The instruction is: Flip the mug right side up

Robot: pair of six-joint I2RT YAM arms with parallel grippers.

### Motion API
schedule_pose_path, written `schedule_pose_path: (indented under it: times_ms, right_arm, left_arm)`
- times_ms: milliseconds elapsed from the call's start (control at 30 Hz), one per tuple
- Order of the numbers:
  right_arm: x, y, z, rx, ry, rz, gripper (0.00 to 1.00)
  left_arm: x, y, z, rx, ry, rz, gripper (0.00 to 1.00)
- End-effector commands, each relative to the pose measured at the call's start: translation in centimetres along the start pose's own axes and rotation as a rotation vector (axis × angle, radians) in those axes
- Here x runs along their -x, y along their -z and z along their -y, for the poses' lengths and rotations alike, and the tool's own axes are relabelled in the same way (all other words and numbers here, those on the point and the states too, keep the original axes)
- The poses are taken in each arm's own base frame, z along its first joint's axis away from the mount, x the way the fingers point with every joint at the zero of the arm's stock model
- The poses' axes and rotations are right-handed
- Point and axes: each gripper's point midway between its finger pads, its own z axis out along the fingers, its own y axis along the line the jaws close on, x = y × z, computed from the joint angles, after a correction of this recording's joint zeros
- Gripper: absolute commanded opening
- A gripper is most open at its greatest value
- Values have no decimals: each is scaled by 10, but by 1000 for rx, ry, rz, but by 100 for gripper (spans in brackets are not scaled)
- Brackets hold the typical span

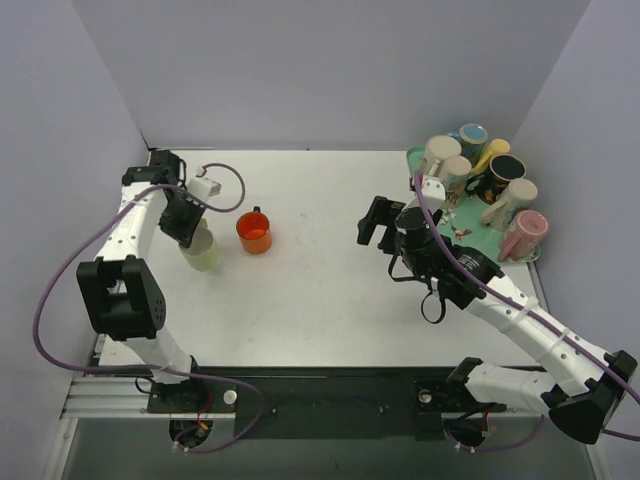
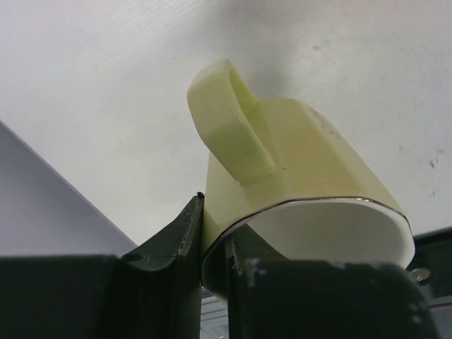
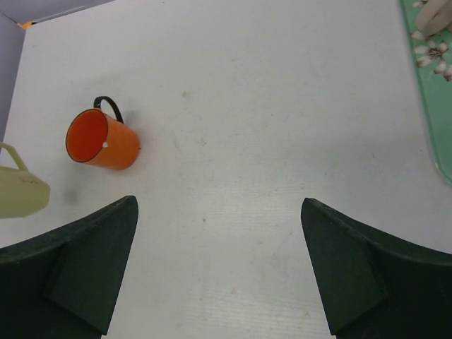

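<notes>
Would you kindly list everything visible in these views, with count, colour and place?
yellow mug: 1, pale yellow, left side of table, gripped at its rim
orange mug: 1, orange with dark handle, opening up, just right of the yellow mug
tray: 1, green with flower print, far right corner
tray mugs: several, cream, blue, yellow, black, pink, crowded on the tray
table: 1, white, under everything
left gripper: 1, black, shut on the yellow mug's rim
right gripper: 1, black, open and empty, above the table right of centre
</notes>
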Motion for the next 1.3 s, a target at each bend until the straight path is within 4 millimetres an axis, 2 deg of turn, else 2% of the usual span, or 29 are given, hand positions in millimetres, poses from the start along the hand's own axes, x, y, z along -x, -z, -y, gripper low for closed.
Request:
schedule_pose_path:
  times_ms: [0,100,133,300,500,567,600,633,667,700,767,800,833,933,1067,1167,1267]
  right_arm:
    - [3,1,29,-77,17,19,94]
    - [4,-3,53,-131,-8,17,93]
    - [5,-3,59,-147,-18,21,93]
    - [7,-3,118,-313,-60,46,92]
    - [3,4,187,-534,-92,77,92]
    - [3,8,214,-618,-107,91,92]
    - [6,10,234,-678,-124,101,91]
    - [4,9,243,-702,-134,98,90]
    - [5,10,262,-752,-165,102,89]
    - [5,10,273,-784,-184,103,89]
    - [9,8,298,-853,-243,121,89]
    - [12,4,310,-881,-264,122,89]
    - [16,2,317,-897,-283,134,88]
    - [24,-14,336,-944,-310,124,85]
    - [20,-28,367,-1004,-315,52,81]
    - [12,-35,388,-1038,-346,-3,80]
    - [9,-42,393,-1040,-335,-34,76]
  left_arm:
    - [20,6,-38,-7,330,79,0]
    - [42,-9,-54,-16,378,82,0]
    - [44,-22,-57,-28,394,59,0]
    - [66,-55,-73,-23,457,97,0]
    - [68,-84,-80,-31,473,36,0]
    - [67,-92,-80,-26,476,24,0]
    - [69,-94,-80,-22,472,34,0]
    - [69,-97,-79,-23,466,32,2]
    - [71,-97,-79,-25,461,43,8]
    - [72,-94,-78,-29,449,56,32]
    - [77,-85,-78,-32,437,90,69]
    - [79,-75,-80,-23,429,115,81]
    - [82,-69,-81,-21,425,137,82]
    - [94,-37,-89,13,405,230,86]
    - [103,1,-88,34,362,314,87]
    - [100,20,-85,54,325,354,88]
    - [95,38,-65,34,273,416,90]
